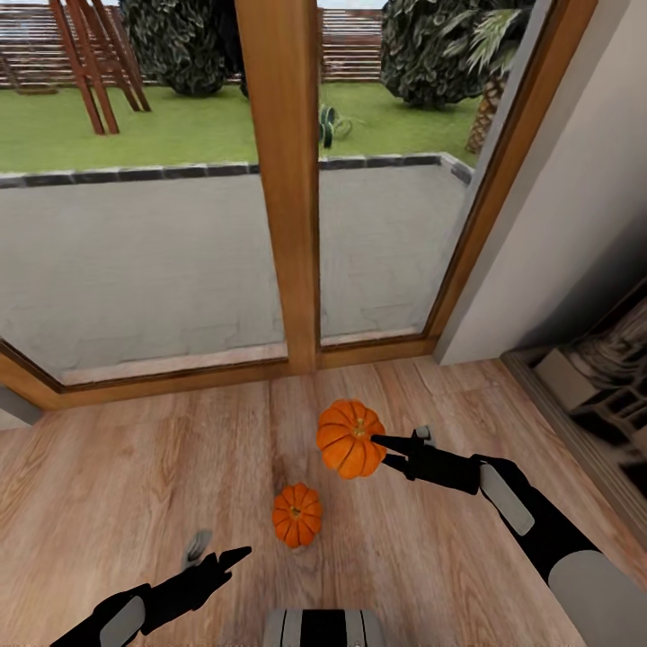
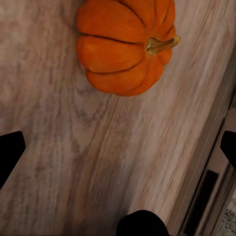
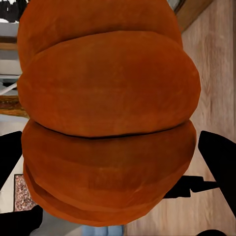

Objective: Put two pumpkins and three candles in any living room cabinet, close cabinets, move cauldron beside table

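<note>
Head view: right gripper [image 1: 382,447] clamped on a pumpkin [image 1: 350,438], bright orange, ribbed, short brown stem stub on top. It looks lifted clear of the floor [image 1: 135,485], with one black finger [image 1: 395,441] lying across its right side. Second pumpkin [image 1: 296,514], same ribbed shape, sits on the floor nearer the robot and slightly left, apart from the held one. Left gripper [image 1: 216,553] hovers low at near left, fingers spread, nothing between them, well short of the floor pumpkin. Floor is pale wood plank with visible grain. Far side: large window [image 1: 162,261] in a warm wood frame, thick central post [image 1: 283,180], grey paving and grass beyond the glass. Plain white wall [image 1: 575,198] on the right, dark shelf unit [image 1: 602,368] at the right edge. Floor is open to the left and between the arms; the window sill bounds the far side, wall and shelf unit bound the right.

Left wrist view: floor pumpkin [image 2: 123,44] lies ahead of the open fingertips [image 2: 10,152], not touching them. Smooth glossy ribs, tan stem. Bare plank floor [image 2: 73,147] between the fingers. A dark edge strip [image 2: 206,187] runs along one side.

Right wrist view: held pumpkin [image 3: 105,113] very close, deep ribs, matte orange skin. Black fingers [image 3: 219,157] press on both flanks. Plank floor [image 3: 216,73] beyond it.
</note>
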You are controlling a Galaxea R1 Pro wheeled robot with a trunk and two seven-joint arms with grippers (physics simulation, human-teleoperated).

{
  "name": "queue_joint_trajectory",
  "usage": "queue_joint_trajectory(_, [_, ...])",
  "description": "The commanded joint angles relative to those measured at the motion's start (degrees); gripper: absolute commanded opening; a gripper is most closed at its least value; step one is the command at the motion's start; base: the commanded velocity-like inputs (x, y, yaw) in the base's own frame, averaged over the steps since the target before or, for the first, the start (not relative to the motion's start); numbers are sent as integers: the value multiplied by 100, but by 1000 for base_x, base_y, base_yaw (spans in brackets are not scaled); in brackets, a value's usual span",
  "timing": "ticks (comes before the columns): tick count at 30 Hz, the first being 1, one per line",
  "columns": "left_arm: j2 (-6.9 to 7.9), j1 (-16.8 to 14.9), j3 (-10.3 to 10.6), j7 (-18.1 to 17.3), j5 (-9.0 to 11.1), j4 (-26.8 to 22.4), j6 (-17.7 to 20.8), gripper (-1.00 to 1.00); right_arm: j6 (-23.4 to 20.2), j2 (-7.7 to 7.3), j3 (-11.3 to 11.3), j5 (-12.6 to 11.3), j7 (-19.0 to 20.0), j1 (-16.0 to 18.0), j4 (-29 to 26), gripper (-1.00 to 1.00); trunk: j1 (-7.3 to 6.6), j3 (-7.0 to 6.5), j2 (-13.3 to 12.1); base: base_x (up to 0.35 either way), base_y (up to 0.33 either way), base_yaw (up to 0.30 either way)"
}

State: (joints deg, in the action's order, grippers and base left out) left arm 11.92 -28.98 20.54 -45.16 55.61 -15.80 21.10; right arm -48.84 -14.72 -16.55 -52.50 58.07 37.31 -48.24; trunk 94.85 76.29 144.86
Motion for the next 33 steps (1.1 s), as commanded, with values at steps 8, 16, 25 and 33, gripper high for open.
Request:
queue_joint_trajectory(8, [4, -3, 25, -18, 55, -2, 47, 100, -34, -5, -15, -44, -14, 4, 8, -100, 19, 182, 13, 0, 0, 0])
queue_joint_trajectory(16, [12, -3, 24, -19, 55, -2, 45, 100, -29, -5, -15, -42, -27, 4, 8, -100, 40, 359, 23, 0, 0, 0])
queue_joint_trajectory(25, [5, -3, 28, -33, 55, -2, 48, 100, -29, -5, -15, -41, -32, 4, 16, -100, 45, 403, 26, 0, 0, 0])
queue_joint_trajectory(33, [12, -3, 22, -7, 55, -2, 52, 100, -22, -5, -15, -41, -32, 4, 24, -100, 45, 403, 26, 98, -76, 0])
